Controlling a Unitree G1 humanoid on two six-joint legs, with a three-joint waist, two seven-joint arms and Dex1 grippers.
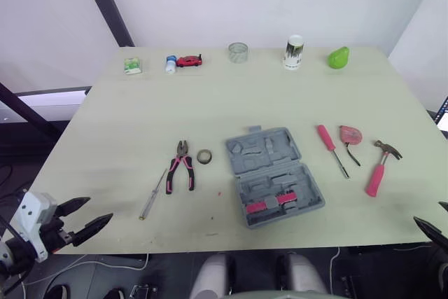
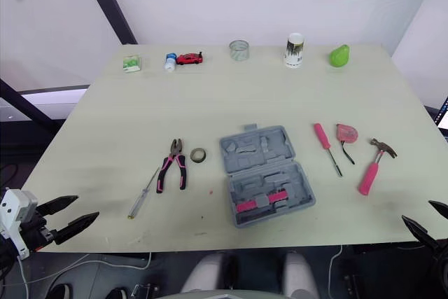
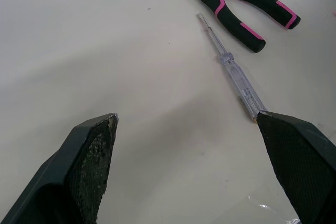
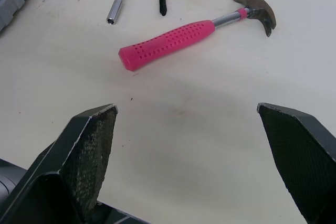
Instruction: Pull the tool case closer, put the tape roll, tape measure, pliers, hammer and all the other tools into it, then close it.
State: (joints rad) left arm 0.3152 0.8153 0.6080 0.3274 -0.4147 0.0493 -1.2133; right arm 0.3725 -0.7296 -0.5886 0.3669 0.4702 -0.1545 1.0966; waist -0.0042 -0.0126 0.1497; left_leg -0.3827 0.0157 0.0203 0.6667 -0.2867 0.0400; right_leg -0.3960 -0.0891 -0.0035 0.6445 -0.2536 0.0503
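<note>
A: Left eye view: tool case (image 1: 274, 176) lying open and flat mid-table, a little right of centre, with no loose tools in it yet. Looks like step one, pulling it closer, not yet begun.

B: Agreed. Left gripper (image 3: 186, 116) spread wide and empty off the table's (image 1: 140, 124) near left corner. Right gripper (image 4: 186, 109) equally wide and empty at the near right edge.

A: And the lie of the case?

B: Long axis far-to-near but slanted: far half toward the left, near half with the pink insert (image 1: 269, 203) swung right. Pliers (image 1: 183, 166) and tape roll (image 1: 204, 157) just left of it. Pink screwdriver (image 1: 331, 148), tape measure (image 1: 350, 135) and hammer (image 1: 379, 167) off to the right.

A: Next move?

B: Probably reaching in over the near edge, catching the near half's rim and dragging straight back without spinning it into the tape roll.
</note>
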